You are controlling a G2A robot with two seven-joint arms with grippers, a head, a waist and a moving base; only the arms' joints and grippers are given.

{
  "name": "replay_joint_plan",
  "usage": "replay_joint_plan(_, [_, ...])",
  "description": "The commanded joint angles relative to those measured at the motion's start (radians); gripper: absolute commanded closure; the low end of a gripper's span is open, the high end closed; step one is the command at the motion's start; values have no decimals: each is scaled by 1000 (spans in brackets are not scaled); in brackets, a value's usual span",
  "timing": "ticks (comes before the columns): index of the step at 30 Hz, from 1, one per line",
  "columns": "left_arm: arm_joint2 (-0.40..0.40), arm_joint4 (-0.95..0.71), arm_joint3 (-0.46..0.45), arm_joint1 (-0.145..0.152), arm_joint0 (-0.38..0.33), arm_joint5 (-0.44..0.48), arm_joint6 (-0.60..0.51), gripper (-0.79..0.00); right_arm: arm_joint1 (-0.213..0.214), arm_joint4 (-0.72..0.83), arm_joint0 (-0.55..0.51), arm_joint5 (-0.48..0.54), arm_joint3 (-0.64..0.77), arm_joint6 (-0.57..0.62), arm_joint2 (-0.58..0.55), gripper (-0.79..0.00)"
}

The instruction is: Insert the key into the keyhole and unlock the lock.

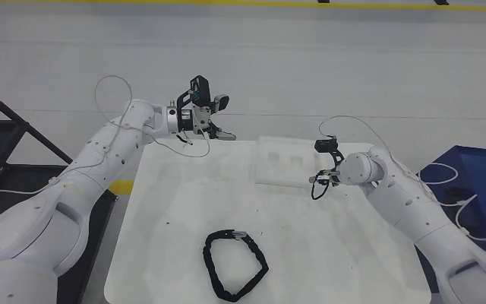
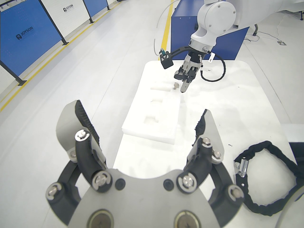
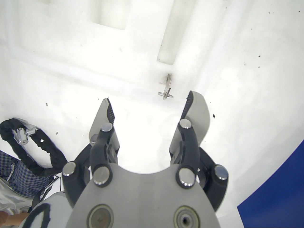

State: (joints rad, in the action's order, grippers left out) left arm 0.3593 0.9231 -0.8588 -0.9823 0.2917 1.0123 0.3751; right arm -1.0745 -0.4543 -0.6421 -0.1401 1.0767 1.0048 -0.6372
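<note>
The left gripper [image 2: 142,118] hangs at the far left corner of the white table [image 1: 152,251], above the table edge and well apart from the things on it. Its claw is wide open and holds nothing; the black-padded fingers [image 2: 85,119] touch no object.

More to the middle, near the front edge of the table, lies the chain lock [image 1: 235,264]. It is a black fabric-covered chain closed into 1 loop and it lies flat. Its metal lock cylinder [image 2: 242,167] joins the 2 ends of the chain, on the side of the loop that faces the far edge of the table.

Behind the loop and a little to the right, at the far side of the table, lies a white foam tray [image 1: 292,173] with 3 rectangular recesses in its top. The key [image 3: 167,87] stands upright in the foam, just beside the end of the recess nearest to the right arm, and a thin wire ring passes through its head. The key is well apart from the chain lock.

The right gripper [image 3: 148,103] hangs over the right end of the foam tray and points down toward the key. Its claw is open at a moderate width and it is empty. The key is just ahead of the fingertips, nearer to 1 of them, and does not touch them.

To the right of the table stands a blue cabinet [image 2: 182,24].
</note>
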Motion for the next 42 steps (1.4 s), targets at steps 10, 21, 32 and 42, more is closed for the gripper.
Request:
replay_joint_plan(10, [0,0,0,0,0,0,0,-785,-22,-41,-4,-15,-33,-48,0,-357])
replay_joint_plan(21, [0,0,0,0,0,0,0,-785,-47,-61,7,-22,-86,-43,1,-311])
replay_joint_plan(32, [0,0,0,0,0,0,0,-785,-77,-82,20,-42,-141,-57,6,-249])
replay_joint_plan(42, [0,0,0,0,0,0,0,-785,-99,-100,24,-53,-171,-57,5,-197])
